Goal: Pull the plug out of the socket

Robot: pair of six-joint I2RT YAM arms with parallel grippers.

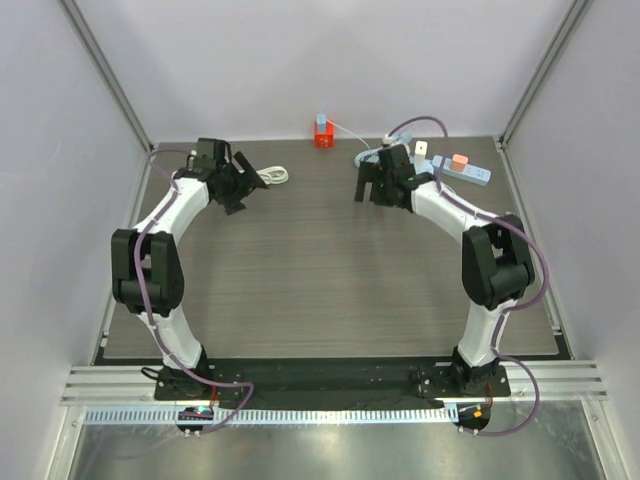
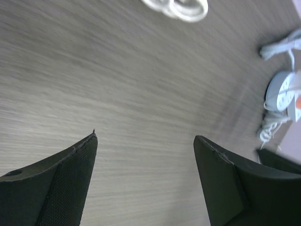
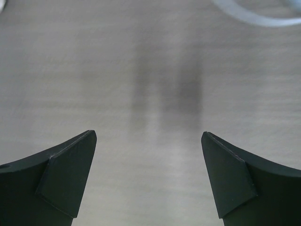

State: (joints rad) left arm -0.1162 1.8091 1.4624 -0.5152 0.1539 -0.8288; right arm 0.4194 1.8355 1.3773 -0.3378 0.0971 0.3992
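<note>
A light-blue power strip (image 1: 466, 171) lies at the table's back right, with a salmon plug (image 1: 459, 161) standing in it and a white plug (image 1: 421, 147) in a light-blue socket beside it. A pale cable (image 1: 420, 124) loops to the left of it. My right gripper (image 1: 368, 189) is open and empty, low over bare table to the left of the strip; its wrist view shows spread jaws (image 3: 148, 134) and a cable arc (image 3: 254, 14). My left gripper (image 1: 243, 185) is open and empty at the back left, next to a white coiled cable (image 1: 272, 177). The left wrist view (image 2: 145, 136) shows that coil (image 2: 181, 7).
An orange-red block with a blue top (image 1: 322, 133) and a thin white lead stands at the back centre. Pale cable clutter (image 2: 281, 92) shows at the right of the left wrist view. Grey walls enclose the wood-grain table (image 1: 320, 270) on three sides.
</note>
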